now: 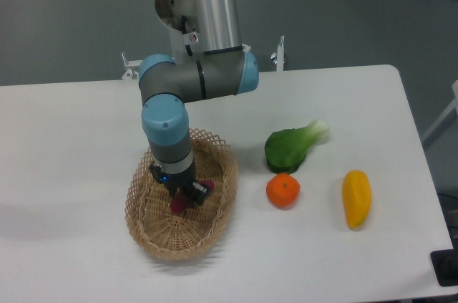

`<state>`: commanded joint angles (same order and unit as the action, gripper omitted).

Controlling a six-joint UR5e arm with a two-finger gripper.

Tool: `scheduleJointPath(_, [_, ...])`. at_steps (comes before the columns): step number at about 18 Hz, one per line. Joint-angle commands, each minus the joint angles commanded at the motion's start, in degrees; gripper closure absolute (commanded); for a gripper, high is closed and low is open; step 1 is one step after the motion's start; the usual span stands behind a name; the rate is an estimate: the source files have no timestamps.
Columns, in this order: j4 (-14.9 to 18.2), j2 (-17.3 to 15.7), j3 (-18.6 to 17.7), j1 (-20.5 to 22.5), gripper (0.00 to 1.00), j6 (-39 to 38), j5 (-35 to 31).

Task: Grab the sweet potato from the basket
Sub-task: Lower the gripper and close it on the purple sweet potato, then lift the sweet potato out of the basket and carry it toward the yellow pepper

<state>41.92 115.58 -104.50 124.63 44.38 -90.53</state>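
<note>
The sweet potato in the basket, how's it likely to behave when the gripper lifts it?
The sweet potato looks small and solid, so probably stiff and light. Its smooth skin and tapered ends might let it slip or pivot in the gripper, which sits right at it. If dropped, the basket wall would likely stop it rolling.

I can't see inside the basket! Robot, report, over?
Gripper down inside tan wicker basket, around small purple sweet potato; grip unclear. Nothing blocking. Round orange sits outside.

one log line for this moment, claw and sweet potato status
stage: grasping | claw: down in basket, around sweet potato | lift: not apparent | closure: unclear | outside basket: orange, leafy green, yellow fruit
</note>
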Motion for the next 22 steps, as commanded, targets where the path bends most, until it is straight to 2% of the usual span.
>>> scheduleJointPath(5, [0.0, -0.88, 0.35, 0.35, 0.72, 2.01, 0.0])
scheduleJointPath(10, [1.14, -3.86, 2.46, 2.9, 0.72, 6.67, 0.44])
scheduleJointPath(15, [1.75, -4.31, 7.72, 7.72, 0.72, 11.16, 1.93])
scheduleJointPath(22, [8.08, -4.31, 15.55, 16.69, 0.72, 18.8, 4.13])
